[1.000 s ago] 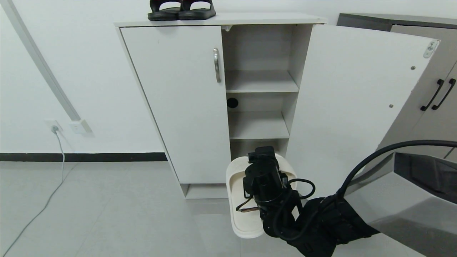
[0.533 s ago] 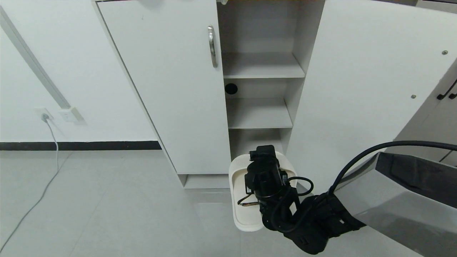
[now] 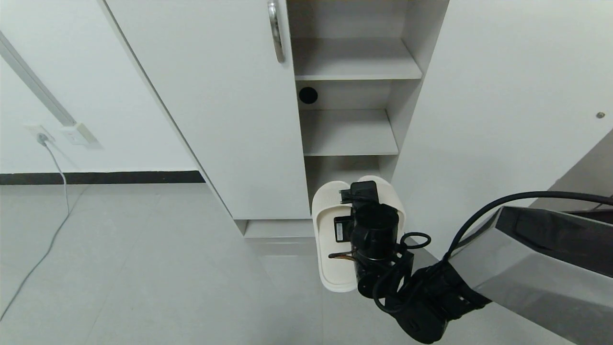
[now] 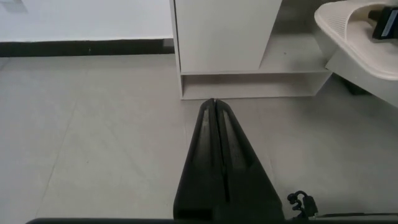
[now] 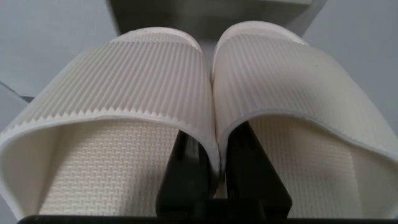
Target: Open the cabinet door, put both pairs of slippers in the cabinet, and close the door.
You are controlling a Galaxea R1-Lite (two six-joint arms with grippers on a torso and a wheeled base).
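Observation:
A pair of white slippers (image 3: 330, 258) hangs side by side in front of the white cabinet's bottom compartment (image 3: 342, 167), toes toward it. My right gripper (image 3: 361, 191) is shut on them. In the right wrist view its fingers (image 5: 186, 168) pinch the two inner strap edges of the slippers (image 5: 124, 81) together. The cabinet's right door (image 3: 503, 120) stands wide open, and its left door (image 3: 215, 96) with the metal handle (image 3: 274, 28) is closed. My left gripper (image 4: 214, 124) is shut on nothing, low over the floor, facing the cabinet's base (image 4: 249, 84). One slipper (image 4: 348, 25) shows off to its side.
Two bare shelves (image 3: 349, 134) sit above the bottom compartment. A wall socket (image 3: 40, 139) with a cable (image 3: 52, 225) trailing over the floor is at the far left. Grey tiled floor (image 3: 143, 268) lies open left of the slippers. The open door bounds the right side.
The head view has tilted down and drawn closer, so the cabinet top has left the picture. The right gripper still holds the white slippers, now turned straighter toward the bottom compartment.

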